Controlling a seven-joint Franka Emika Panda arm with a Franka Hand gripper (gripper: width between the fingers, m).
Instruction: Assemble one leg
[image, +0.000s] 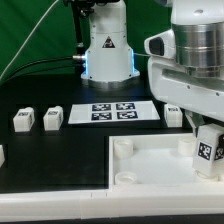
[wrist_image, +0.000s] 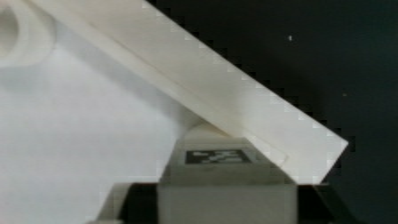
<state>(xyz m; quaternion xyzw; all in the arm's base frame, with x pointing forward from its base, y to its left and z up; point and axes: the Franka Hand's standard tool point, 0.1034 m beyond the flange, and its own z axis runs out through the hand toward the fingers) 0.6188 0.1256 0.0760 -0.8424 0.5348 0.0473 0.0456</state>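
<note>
My gripper (image: 207, 140) is shut on the leg (image: 208, 153), a small white block with a black-and-white marker on its face. It holds the leg upright over the near corner of the white tray-shaped piece (image: 150, 165), at the exterior view's right. In the wrist view the leg (wrist_image: 221, 170) sits between the dark fingers (wrist_image: 146, 200) of the gripper (wrist_image: 222, 198), its tip close to the tray's raised side wall (wrist_image: 214, 85). I cannot tell whether the leg touches the tray. A corner socket (wrist_image: 18, 35) shows at the edge of the wrist view.
Two loose legs (image: 22, 120) (image: 52, 117) stand at the exterior view's left and another (image: 173, 115) is behind the gripper. The marker board (image: 113, 111) lies in front of the robot base (image: 107, 55). The tray has further sockets (image: 122, 147).
</note>
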